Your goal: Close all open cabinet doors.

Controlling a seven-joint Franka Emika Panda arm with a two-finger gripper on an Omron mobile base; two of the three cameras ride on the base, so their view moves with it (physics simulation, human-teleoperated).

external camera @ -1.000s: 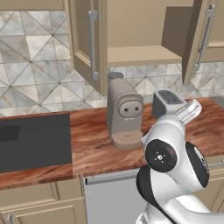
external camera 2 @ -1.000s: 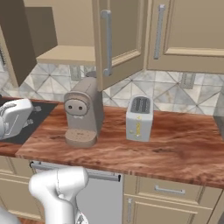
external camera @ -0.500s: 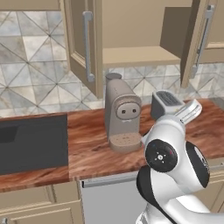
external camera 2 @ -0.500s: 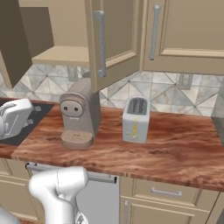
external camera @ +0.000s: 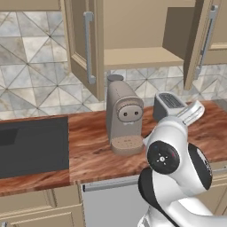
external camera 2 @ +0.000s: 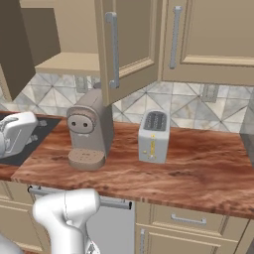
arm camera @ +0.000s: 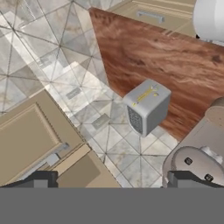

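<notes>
Two tall beige cabinet doors with long silver bar handles stand open over the reddish-brown wooden bench (external camera: pixel 88 146). In the left base view, the left open door (external camera: pixel 84 44) is at the upper middle and the right open door (external camera: pixel 204 42) is at the upper right. Between them is a bare shelf (external camera: pixel 137 57).

Since a second ago the whole picture has slid sideways, so the base has driven along and the doors have not swung. The beige coffee machine (external camera: pixel 125 117) and the silver toaster (external camera 2: pixel 154 135) sit under the shelf. No door is closed yet.

The claw (arm camera: pixel 109 178) is wide open and holds nothing. It sits at the bottom of the hand view, well apart from the doors.
</notes>
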